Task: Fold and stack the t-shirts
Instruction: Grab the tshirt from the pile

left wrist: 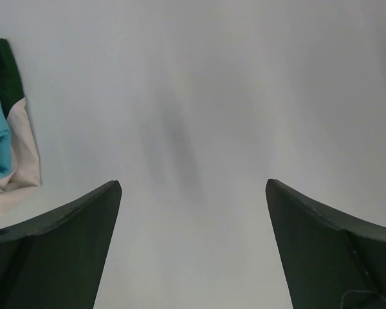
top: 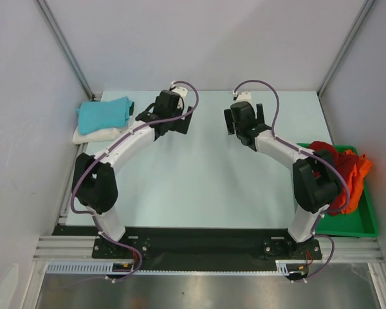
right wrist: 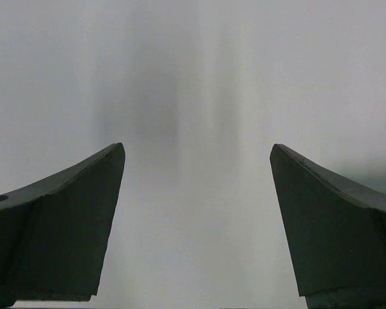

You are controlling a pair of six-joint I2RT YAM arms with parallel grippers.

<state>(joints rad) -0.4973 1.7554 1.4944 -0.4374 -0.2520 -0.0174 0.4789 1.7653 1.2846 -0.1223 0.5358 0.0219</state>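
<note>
T-shirts (top: 357, 170) in the tray (top: 367, 226) look limp, light, best pinched at a hem; left hand (left wrist: 193, 193) and right hand (right wrist: 196, 158) gape empty

A pale, faintly green table (top: 199, 193) fills a booth closed in by plain grey-white panels: a back wall (top: 206, 38), a left wall (top: 16, 141) and a right wall (top: 373, 90). Slanted metal posts (top: 64, 45) run up the far corners. Soft, even light leaves only faint shadows. Along the near edge lies a ribbed aluminium rail (top: 64, 248), then a brushed metal sheet (top: 206, 293).
</note>
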